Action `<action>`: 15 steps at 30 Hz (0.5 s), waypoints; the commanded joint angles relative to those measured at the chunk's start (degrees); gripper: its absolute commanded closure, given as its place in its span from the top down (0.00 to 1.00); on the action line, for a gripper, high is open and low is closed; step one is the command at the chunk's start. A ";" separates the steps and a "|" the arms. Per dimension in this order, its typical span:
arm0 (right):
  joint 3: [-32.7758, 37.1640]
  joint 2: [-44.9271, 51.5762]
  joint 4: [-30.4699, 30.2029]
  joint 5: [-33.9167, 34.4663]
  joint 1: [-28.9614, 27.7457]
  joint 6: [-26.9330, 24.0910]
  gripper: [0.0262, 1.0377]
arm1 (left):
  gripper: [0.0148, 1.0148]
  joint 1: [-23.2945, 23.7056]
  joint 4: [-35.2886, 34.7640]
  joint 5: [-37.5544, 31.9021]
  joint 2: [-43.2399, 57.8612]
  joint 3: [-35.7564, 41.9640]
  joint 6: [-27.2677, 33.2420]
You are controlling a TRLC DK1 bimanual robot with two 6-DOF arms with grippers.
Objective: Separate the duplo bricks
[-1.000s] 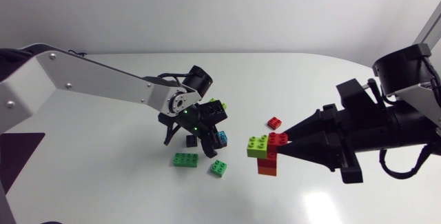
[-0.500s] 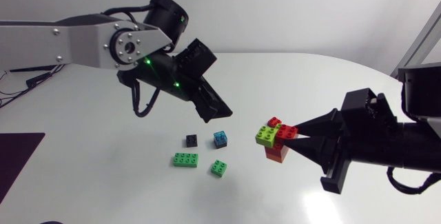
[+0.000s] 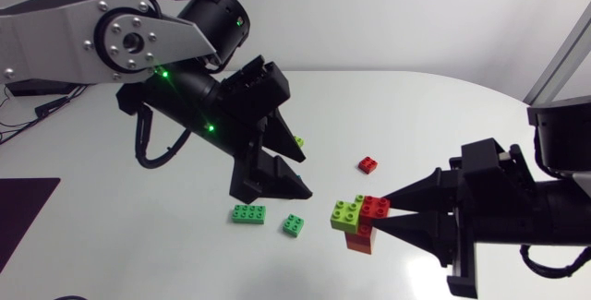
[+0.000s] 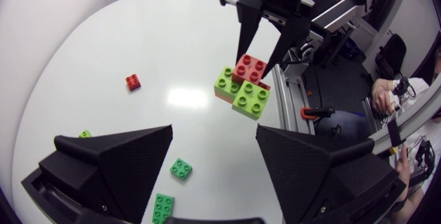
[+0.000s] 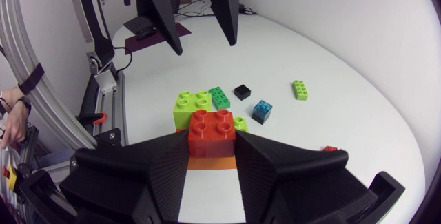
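My right gripper (image 3: 386, 210) is shut on a stack of duplo bricks (image 3: 358, 222) held above the table: a red brick (image 5: 213, 131) on top, a lime brick (image 5: 191, 105) beside it and an orange one (image 3: 360, 242) beneath. The fingers (image 5: 275, 165) press the red brick from both sides. My left gripper (image 3: 303, 176) hangs open above the table, pointing at the stack (image 4: 244, 86) from a short way off, with nothing between its fingers (image 4: 117, 155). Each wrist view shows the other arm's gripper facing it across the stack.
Loose bricks lie on the white table (image 3: 443, 115): a green two-by-four (image 3: 247, 213), a green two-by-two (image 3: 294, 225), a small red one (image 3: 367, 164) and a small lime one (image 3: 298, 140). A black brick (image 5: 242, 92) and a blue brick (image 5: 262, 110) sit under the left arm.
My left gripper rose from among the loose bricks, opened, and swung towards the stack. My right gripper stayed shut and carried the stack a little towards the table's front.
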 commanded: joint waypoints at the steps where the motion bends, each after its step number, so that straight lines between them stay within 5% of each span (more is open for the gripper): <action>1: 1.43 0.79 -1.00 -1.31 0.38 -1.29 0.26 | 0.82 -1.17 -0.81 0.93 -2.38 -0.12 4.54; 15: 4.06 4.83 -0.21 -4.65 1.26 -0.41 0.26 | 0.81 -6.36 -7.84 2.16 -1.33 -0.91 11.84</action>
